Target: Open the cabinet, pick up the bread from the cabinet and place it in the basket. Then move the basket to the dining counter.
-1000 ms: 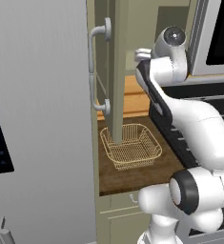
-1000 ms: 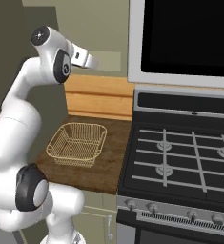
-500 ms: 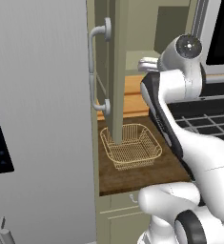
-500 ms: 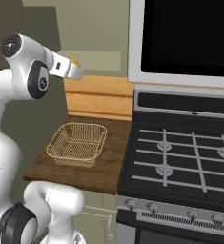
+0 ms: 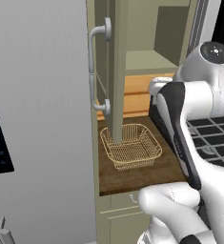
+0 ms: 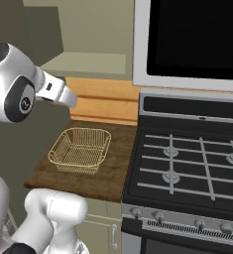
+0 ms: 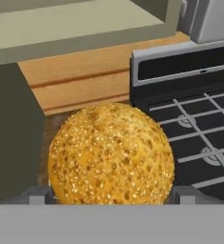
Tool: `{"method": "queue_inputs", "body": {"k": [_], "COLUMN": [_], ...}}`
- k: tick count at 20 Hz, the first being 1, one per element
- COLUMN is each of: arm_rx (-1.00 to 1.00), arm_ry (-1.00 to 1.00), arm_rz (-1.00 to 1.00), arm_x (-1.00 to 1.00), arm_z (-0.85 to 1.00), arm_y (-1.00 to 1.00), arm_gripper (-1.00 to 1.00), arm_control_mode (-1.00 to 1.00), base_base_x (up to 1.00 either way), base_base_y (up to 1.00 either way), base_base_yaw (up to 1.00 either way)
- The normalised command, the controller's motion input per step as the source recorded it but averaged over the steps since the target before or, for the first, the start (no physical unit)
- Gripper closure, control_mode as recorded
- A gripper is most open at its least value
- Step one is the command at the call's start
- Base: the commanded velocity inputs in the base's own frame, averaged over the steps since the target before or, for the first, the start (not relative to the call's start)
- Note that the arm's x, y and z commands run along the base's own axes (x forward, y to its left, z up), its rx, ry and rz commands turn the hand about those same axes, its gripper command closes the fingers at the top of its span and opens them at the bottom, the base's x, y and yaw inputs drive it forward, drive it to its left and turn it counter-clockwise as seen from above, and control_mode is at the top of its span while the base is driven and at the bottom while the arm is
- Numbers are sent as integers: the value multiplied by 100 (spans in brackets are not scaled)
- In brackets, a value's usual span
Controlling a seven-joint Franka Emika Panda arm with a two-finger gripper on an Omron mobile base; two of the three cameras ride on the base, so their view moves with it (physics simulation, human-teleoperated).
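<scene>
The tool (image 7: 111,195) is holding the round golden seeded bread bun (image 7: 111,155) at its sides, low in the frame. It looks soft and light, so squeezing gently is best.

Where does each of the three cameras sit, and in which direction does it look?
Left base view: behind the arm on its left, looking forward and down at the open cabinet door and the basket; the white arm rises at the right.
Right base view: behind on the right, facing the basket and the stove; the arm stands at the left.
Hand view: on the hand, looking along the gripper, which holds the bread.
Both base views share the basket on the short counter.
</scene>
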Motion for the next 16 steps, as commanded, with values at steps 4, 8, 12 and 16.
{"method": "queue_inputs", "body": {"k": [4, 8, 12, 16], "arm_rx": [0, 0, 0, 0], "arm_ry": [23, 19, 27, 25], "arm_rz": [6, 0, 0, 4], "arm_x": [-41, 4, 29, 50], "arm_z": [-48, -40, -57, -86], "arm_y": [2, 2, 1, 1], "arm_gripper": [100, 100, 100, 100], "arm_control_mode": [-100, -100, -100, -100], "base_base_x": [0, 0, 0, 0], "base_base_y": [0, 0, 0, 0], "base_base_yaw": [0, 0, 0, 0]}}
